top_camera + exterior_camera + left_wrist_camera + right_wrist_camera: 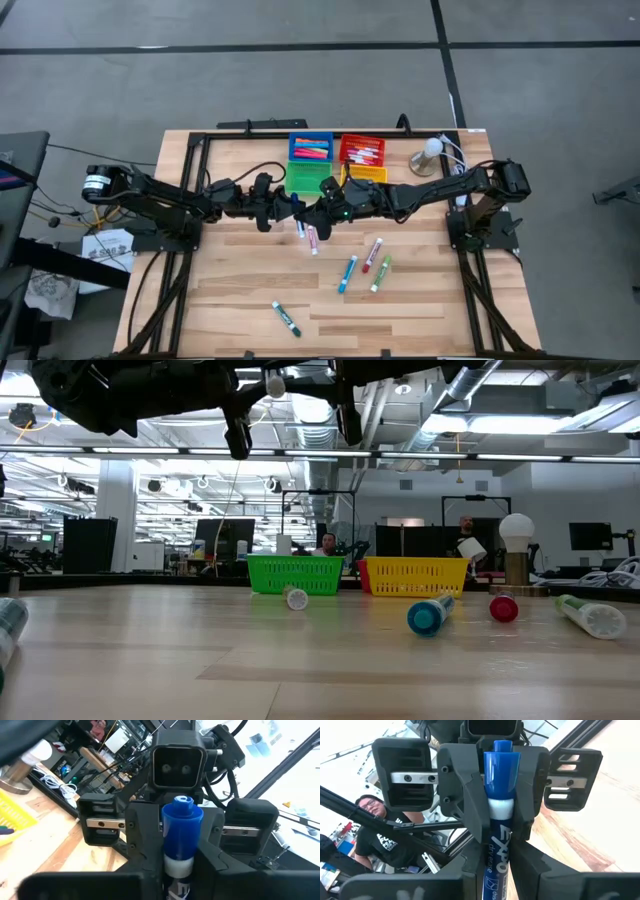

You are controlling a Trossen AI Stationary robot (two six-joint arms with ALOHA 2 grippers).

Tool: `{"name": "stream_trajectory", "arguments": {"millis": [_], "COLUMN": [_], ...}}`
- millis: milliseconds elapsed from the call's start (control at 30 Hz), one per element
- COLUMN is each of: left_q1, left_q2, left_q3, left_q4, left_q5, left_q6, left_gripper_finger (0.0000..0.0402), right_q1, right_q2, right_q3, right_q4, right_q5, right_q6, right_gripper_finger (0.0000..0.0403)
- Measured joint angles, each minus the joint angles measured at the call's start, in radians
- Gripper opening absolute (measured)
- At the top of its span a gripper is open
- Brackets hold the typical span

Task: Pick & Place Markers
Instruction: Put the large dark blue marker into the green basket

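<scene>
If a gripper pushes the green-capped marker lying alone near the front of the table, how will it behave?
The green-capped marker looks round and thin, so a sideways push would probably roll it across the flat wooden table. It seems stiff and light, so it should lift without bending.

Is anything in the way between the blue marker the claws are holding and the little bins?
Nothing visible. Both claws grip the blue marker in the air, right beside the green bin; the spare markers lie on the table's near side.

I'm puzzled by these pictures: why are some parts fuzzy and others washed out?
Low view: the nearest capped marker at the picture's left edge is blurred, too close. Right wrist view: the blue marker is sharp, while the wooden table is washed out by glare. Left wrist view: the background is bright and soft.
</scene>
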Motion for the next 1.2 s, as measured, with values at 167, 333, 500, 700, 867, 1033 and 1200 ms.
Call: {"name": "stream_trajectory", "arguments": {"millis": [167,333,500,700,867,1033,1200], "left_q1": [0.000,0.000,-0.001,0.008,0.023,0.041,0.059], "left_q2": [0.000,0.000,0.000,0.000,0.000,-0.001,-0.012], "left_q3": [0.000,0.000,0.000,0.000,0.000,0.000,0.000], "left_q4": [-0.001,-0.002,-0.003,-0.056,-0.119,-0.186,-0.264], "left_q5": [0.006,0.006,0.011,0.004,0.025,0.061,0.096], "left_q6": [-0.003,-0.003,0.004,0.022,0.024,0.025,0.054], "left_gripper_finger": [0.0060,0.0059,0.0060,0.0059,0.0060,0.0059,0.0059], "right_q1": [0.000,0.000,-0.004,0.001,0.016,0.048,0.096], "right_q2": [0.000,0.000,0.000,0.000,0.000,-0.025,-0.109], "right_q3": [0.000,0.000,0.000,0.000,0.000,0.001,-0.001], "right_q4": [0.002,0.003,-0.009,-0.196,-0.344,-0.402,-0.569], "right_q5": [-0.019,-0.030,-0.125,-0.289,-0.226,-0.161,0.055], "right_q6": [-0.021,-0.021,-0.034,-0.079,-0.148,-0.229,-0.262], "right_gripper_finger": [0.0094,0.0125,0.0159,0.0193,0.0201,0.0196,0.0192]}}
